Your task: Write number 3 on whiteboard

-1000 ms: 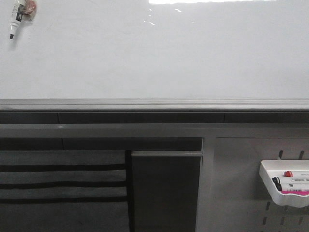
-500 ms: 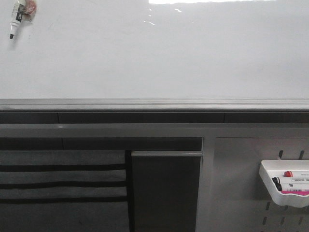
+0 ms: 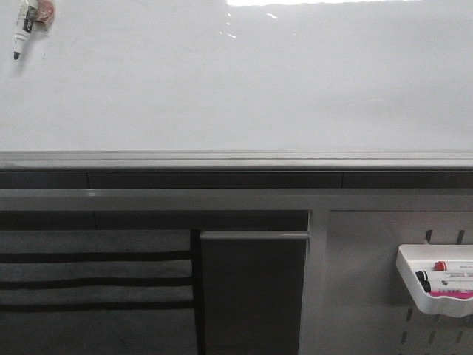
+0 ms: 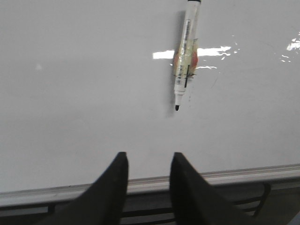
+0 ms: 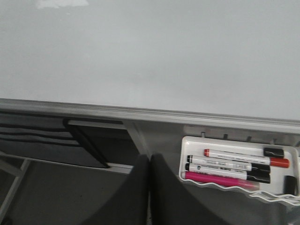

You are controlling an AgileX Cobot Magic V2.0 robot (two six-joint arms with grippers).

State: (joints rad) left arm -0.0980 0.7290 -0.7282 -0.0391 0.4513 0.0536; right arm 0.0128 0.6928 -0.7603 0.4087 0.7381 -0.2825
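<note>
The whiteboard (image 3: 244, 81) is a large glossy white panel with a grey rail (image 3: 236, 159) along its lower edge; it also shows in the left wrist view (image 4: 84, 84) and the right wrist view (image 5: 154, 56). No number 3 shows on it. A white marker (image 3: 24, 28) with its black tip down hangs at the board's upper left, also in the left wrist view (image 4: 184, 56). My left gripper (image 4: 148, 157) is open and empty, below the marker near the rail. My right gripper (image 5: 149, 159) is shut and empty, below the rail beside the tray.
A white tray (image 3: 414, 292) on the grey pegboard (image 3: 362, 288) at lower right holds several markers, black, red and pink (image 5: 220, 179). A dark panel (image 3: 251, 292) and grey striped pockets (image 3: 96, 277) lie below the rail.
</note>
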